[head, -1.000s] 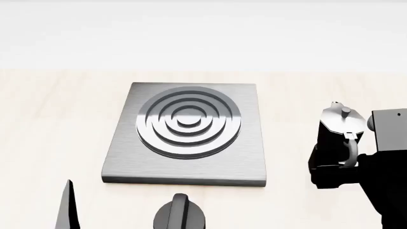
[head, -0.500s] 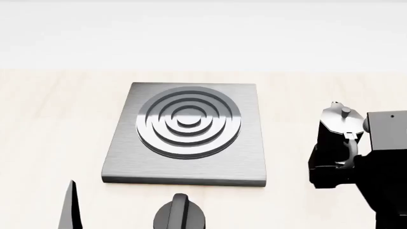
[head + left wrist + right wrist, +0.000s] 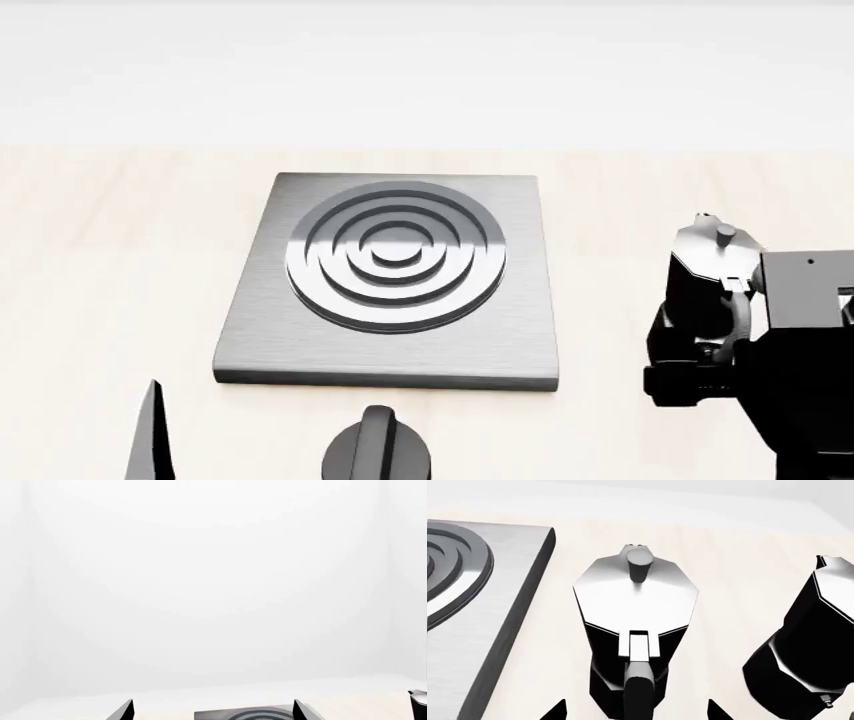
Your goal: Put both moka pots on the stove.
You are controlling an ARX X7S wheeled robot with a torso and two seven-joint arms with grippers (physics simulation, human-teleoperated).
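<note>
One moka pot is seen upright on the pale table, just beside the stove's right edge, silver lid up and curved handle turned toward the robot. A second moka pot is found close on its far side from the stove, only partly in the right wrist view. Neither pot is on the stove, whose ring burner is bare. The right gripper is positioned at the first pot's handle side, its two dark fingertips spread to either side of the handle, jaws apart and not closed on anything. In the head view that pot is partly covered by the black right arm. The left gripper is held low near the table's near edge, jaws apart, nothing between them, the stove glimpsed beyond. A squat black knob is seen just in front of the stove's near edge.
</note>
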